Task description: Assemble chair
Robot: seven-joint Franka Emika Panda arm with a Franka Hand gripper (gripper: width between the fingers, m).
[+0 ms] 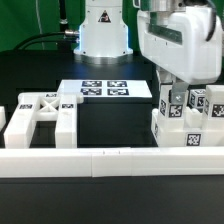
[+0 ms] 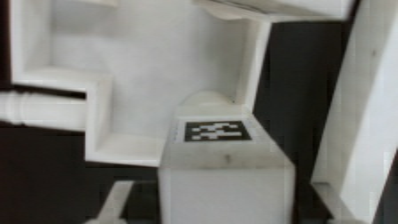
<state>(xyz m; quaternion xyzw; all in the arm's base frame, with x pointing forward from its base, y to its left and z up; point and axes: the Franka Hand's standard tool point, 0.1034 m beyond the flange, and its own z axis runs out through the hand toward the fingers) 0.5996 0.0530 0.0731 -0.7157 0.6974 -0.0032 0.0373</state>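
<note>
My gripper [image 1: 176, 97] hangs at the exterior view's right, over a cluster of white chair parts [image 1: 196, 128] with tags. It is shut on a white post [image 1: 174, 110] that stands upright in that cluster. In the wrist view this tagged post [image 2: 219, 150] runs between the two fingers [image 2: 121, 200] of the gripper [image 2: 222, 208]. Beyond it lies a larger white chair part [image 2: 151, 80] with stepped edges. Another white chair frame [image 1: 40, 118] sits apart at the exterior view's left.
The marker board [image 1: 104, 88] lies flat in the middle, in front of the robot base [image 1: 104, 35]. A long low white border rail [image 1: 110, 160] runs along the near edge of the black table.
</note>
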